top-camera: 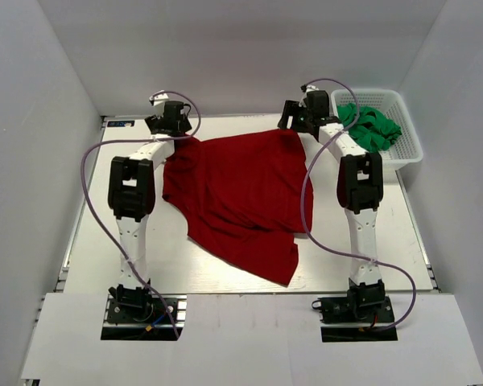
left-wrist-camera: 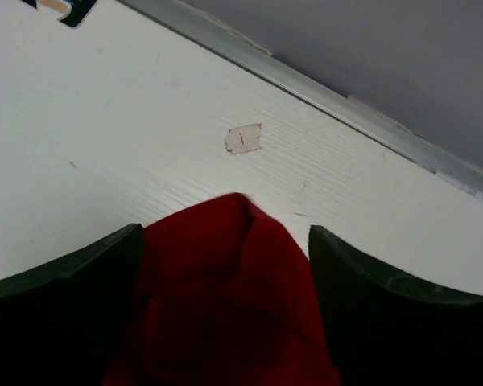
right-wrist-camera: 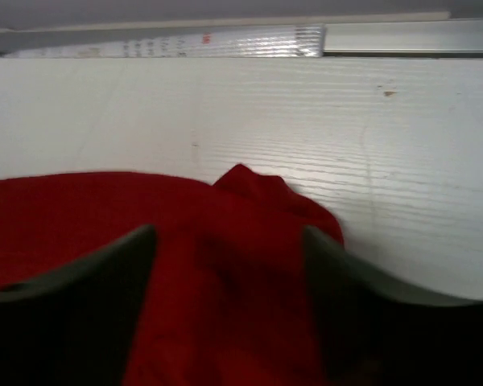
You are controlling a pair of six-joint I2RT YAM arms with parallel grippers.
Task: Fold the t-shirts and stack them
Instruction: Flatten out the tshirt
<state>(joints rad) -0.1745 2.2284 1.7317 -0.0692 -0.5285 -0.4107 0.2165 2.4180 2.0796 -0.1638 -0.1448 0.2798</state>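
- The left arm reaches from the near edge of the counter to its far left part.
- The left pincer sits low over the far left corner of the red t-shirt. Its jaws stand apart, and a bunched tip of red cloth lies in the gap between the two dark fingers, clamped by neither.
- Just beyond that tip, a small pale patch is stuck to the counter.
- The red t-shirt lies spread across the middle of the counter. Its far edge runs from one pincer to the other, and its lower part slants toward the near edge, right of centre, and ends in a loose fold.
- The right pincer is at the shirt's far right corner. Its jaws are also apart, with rumpled red cloth lying between and under them on the counter.
- The right arm stretches from the near edge to the far right part.
- A white basket stands in the far right corner, and the green t-shirts are heaped inside it, unfolded.
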